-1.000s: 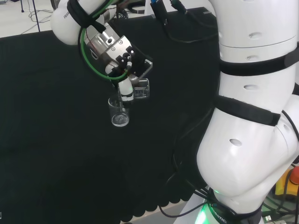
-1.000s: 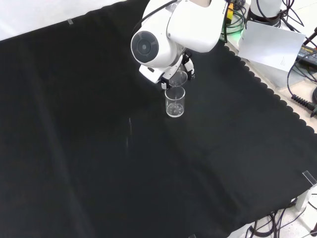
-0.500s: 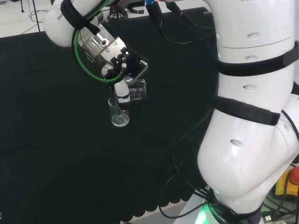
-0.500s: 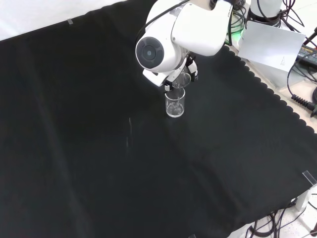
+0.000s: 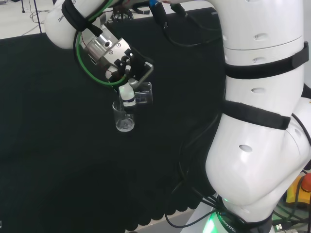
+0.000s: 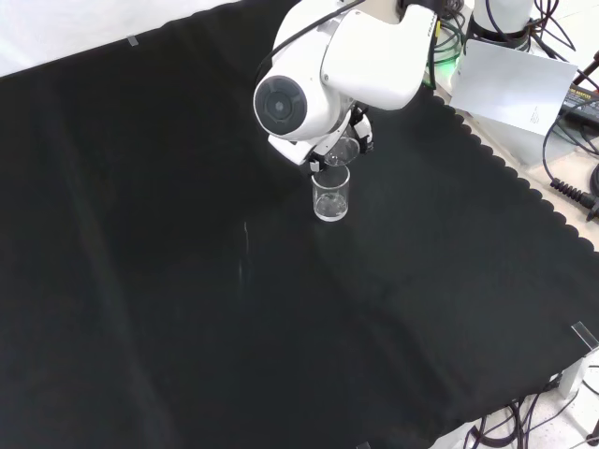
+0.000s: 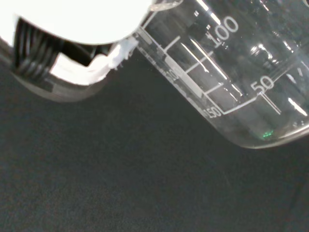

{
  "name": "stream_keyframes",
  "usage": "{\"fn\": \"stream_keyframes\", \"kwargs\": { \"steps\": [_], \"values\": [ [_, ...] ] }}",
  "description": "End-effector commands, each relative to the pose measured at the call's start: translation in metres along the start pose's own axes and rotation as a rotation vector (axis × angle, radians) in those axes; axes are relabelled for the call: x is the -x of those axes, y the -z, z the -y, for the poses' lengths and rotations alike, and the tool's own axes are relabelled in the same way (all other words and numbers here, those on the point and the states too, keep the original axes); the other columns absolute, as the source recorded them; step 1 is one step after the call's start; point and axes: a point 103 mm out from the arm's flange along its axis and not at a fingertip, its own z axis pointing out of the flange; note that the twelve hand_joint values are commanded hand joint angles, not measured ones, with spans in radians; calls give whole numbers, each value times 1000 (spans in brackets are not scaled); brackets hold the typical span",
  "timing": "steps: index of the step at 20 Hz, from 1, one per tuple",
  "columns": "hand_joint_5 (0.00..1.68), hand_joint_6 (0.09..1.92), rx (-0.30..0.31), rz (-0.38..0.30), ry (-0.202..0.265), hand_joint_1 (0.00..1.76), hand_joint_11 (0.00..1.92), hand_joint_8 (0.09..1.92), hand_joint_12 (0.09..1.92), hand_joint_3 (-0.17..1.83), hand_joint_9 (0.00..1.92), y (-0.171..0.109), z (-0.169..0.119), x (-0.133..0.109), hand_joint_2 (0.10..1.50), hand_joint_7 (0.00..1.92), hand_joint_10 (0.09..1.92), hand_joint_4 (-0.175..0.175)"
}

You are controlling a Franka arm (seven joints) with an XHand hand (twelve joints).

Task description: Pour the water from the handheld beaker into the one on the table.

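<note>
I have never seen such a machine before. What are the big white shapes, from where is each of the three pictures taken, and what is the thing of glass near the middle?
The big white shapes are the links of one robot arm. At its end is a black and white hand with fingers, in place of a simple clamp.

The head view looks from behind and above the arm's base. The front view looks down from the opposite side, so the arm comes in from the top. The wrist view is taken at the wrist, very close.

The bench is covered with black cloth. On it stands one clear beaker, upright. The fingers are curled round a second clear beaker, which is tilted, its mouth just above the standing one. In the wrist view, the held beaker looks large and shows printed marks.
</note>
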Motion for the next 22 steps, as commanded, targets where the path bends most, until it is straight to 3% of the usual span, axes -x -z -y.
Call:
{"fn": "stream_keyframes", "kwargs": {
  "steps": [1,22],
  "values": [
    [1319,606,-6,11,-10,1139,1800,87,436,682,1829,4,4,-5,630,1755,87,175],
    [1316,611,-32,29,-25,1139,1799,87,435,680,1829,9,9,-4,632,1754,87,175]
  ]
}}
